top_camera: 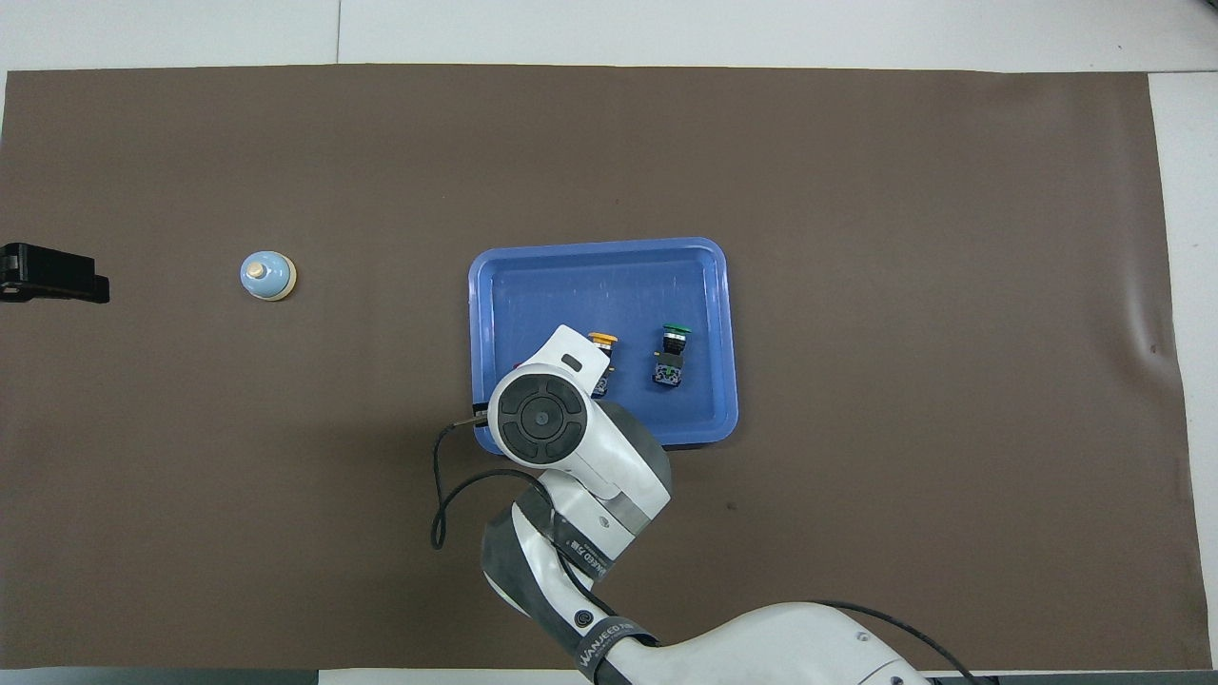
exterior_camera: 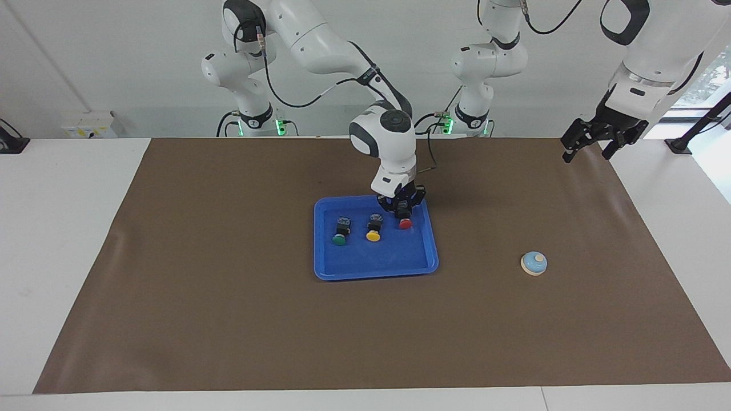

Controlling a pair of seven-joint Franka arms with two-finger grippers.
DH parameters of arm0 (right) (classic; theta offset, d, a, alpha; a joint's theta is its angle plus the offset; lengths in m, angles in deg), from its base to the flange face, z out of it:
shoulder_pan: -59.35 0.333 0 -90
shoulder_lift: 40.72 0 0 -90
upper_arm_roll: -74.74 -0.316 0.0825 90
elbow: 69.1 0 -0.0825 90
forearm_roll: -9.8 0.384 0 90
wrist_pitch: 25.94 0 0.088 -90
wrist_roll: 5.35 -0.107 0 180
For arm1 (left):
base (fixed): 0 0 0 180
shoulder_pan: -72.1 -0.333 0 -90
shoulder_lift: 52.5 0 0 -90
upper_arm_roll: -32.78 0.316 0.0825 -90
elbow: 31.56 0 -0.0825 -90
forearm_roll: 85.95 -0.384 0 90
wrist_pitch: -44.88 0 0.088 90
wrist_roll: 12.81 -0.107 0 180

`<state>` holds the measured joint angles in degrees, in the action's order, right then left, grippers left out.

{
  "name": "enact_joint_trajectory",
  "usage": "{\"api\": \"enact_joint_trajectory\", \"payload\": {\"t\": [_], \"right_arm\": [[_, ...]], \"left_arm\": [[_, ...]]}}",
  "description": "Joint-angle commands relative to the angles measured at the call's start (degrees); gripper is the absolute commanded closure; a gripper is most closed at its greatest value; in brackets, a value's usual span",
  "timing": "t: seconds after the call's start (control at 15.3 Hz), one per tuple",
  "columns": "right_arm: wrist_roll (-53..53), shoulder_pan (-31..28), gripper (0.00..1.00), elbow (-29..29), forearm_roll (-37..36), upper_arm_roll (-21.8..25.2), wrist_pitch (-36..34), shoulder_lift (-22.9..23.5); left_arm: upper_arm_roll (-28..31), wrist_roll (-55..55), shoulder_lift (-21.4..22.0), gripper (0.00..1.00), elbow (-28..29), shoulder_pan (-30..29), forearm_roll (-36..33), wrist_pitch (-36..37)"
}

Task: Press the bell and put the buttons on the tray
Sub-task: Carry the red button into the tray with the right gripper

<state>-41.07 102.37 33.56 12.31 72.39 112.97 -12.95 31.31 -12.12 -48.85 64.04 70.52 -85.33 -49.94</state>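
As seen from the facing camera, with the blue tray [exterior_camera: 374, 274] taken as a dial on the brown mat [exterior_camera: 228, 314], all three buttons are inside its rim. The green button [exterior_camera: 339, 236] lies on its side at nine o'clock, its cap pointing away from the robots. The yellow button [exterior_camera: 373, 232] lies just beside it, close to the dial's centre and a touch toward twelve, turned the same way. At about two o'clock is the red button [exterior_camera: 405, 222], its cap low over the tray floor and its black body up between the fingers of the right gripper [exterior_camera: 403, 211]. That gripper reaches steeply down into the tray's corner nearest the robots. Its jaws still grasp the red button; whether the cap touches the floor cannot be told.

Well apart from the tray, at between three and four o'clock from it, the bell [exterior_camera: 534, 263] stands upright on the mat. At one o'clock from the bell, the left gripper [exterior_camera: 591, 141] waits over the mat's side edge, jaws released and empty.
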Motion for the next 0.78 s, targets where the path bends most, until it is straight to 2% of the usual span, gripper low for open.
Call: {"api": "enact_joint_trajectory", "payload": {"t": [0.0,0.2,0.33,0.72], "right_arm": [[-2.4,0.0,0.00,-0.5,0.5,0.1,-1.7,-0.4],[-5.6,-0.7,0.00,-5.3,0.6,0.2,-9.0,-0.4],[-6.6,-1.4,0.00,-6.3,0.9,1.0,-11.6,-1.4],[-6.2,-12.9,0.00,-5.7,0.9,1.1,-18.7,-11.3]], "left_arm": [[0.3,-0.2,0.5,0.00,0.5,0.3,-0.8,0.0],[0.3,-0.2,0.5,0.00,0.5,0.4,-0.8,-0.1],[0.3,-0.2,0.5,0.00,0.5,0.4,-0.8,0.0],[0.3,-0.2,0.5,0.00,0.5,0.4,-0.8,0.0]]}}
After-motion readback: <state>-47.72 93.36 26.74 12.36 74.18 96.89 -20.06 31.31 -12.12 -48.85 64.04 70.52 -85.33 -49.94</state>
